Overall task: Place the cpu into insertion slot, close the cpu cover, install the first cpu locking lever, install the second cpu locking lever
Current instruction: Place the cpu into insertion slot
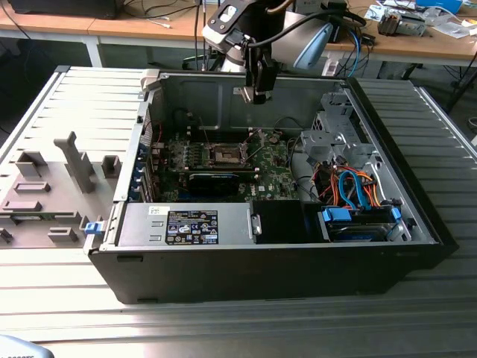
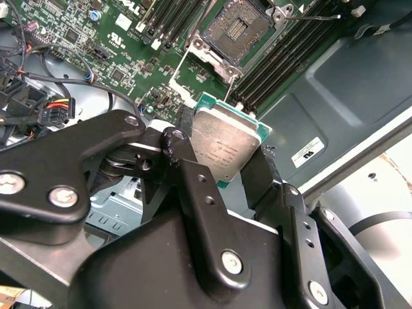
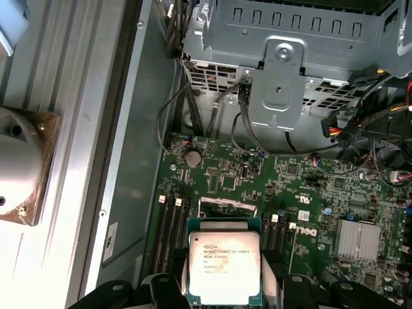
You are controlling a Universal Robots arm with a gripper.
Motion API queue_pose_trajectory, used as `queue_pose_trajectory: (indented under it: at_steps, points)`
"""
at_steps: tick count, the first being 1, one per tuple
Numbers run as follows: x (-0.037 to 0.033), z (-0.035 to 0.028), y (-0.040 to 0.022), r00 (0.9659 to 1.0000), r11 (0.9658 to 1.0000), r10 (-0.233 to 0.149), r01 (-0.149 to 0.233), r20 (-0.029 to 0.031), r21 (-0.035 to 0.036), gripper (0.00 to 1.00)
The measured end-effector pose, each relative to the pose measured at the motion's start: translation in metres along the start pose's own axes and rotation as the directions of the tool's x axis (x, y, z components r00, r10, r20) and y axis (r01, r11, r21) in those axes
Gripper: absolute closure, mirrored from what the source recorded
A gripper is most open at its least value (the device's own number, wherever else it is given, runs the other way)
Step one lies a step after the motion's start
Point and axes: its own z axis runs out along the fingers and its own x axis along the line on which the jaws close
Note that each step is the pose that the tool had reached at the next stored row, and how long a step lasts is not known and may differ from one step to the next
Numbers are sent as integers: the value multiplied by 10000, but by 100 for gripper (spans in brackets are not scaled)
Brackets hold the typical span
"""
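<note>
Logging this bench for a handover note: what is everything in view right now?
computer case: one, black, open, on the metal table.
circuit board: one, green, inside the case.
insertion slot: one, dark centre, shiny rim, on the board, empty.
cpu: one, silvery-grey top, above the board, in the claw.
power supply: one, silver, inside the case.
cables: several, orange and blue, inside the case toward the exterior view's right.
fixture tray: one, grey, at the exterior view's left of the case.
arm: one, silver-blue, above the case.
claw: one, black, shut on the cpu.

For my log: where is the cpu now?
In the second wrist view, the cpu is held in the gripper, above the board, short of the slot.
</note>
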Motion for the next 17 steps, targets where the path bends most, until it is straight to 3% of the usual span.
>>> queue_pose_trajectory:
  at_steps: [17]
  points:
    - [0, 0, 0, 9999, 9999, 143, -143, 11, -7, 45]
